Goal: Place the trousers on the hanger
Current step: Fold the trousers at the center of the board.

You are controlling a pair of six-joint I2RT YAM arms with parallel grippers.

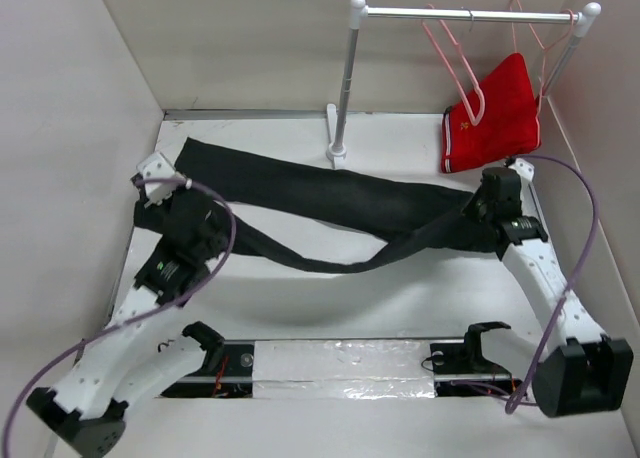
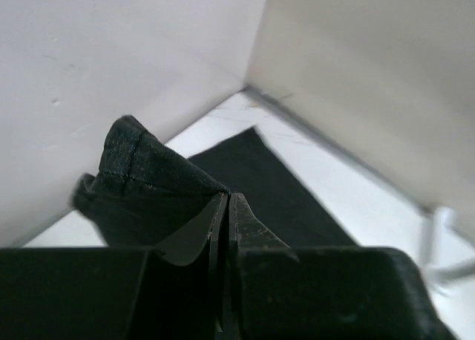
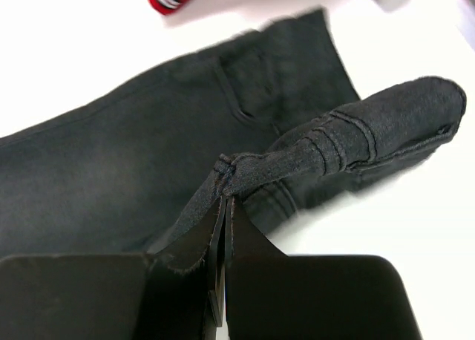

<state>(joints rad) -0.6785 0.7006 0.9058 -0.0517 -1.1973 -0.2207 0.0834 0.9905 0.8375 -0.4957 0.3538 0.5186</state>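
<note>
The black trousers [image 1: 330, 198] lie stretched across the table from far left to right, one leg sagging toward the front. My left gripper [image 1: 158, 200] is shut on a raised fold at their left end [image 2: 148, 177], with the jaws [image 2: 228, 200] pressed together on the cloth. My right gripper [image 1: 482, 212] is shut on a seamed fold at their right end [image 3: 312, 151], pinched at the tips [image 3: 225, 200]. The thin pale-pink hanger [image 1: 452, 58] hangs empty on the rail at the back right.
A white clothes rail [image 1: 460, 15] stands on a post [image 1: 343, 78] at the back centre. A second pink hanger [image 1: 530, 28] holds red shorts [image 1: 495, 113] that reach the table. White walls enclose the left, back and right. A taped strip [image 1: 340, 370] lies between the arm bases.
</note>
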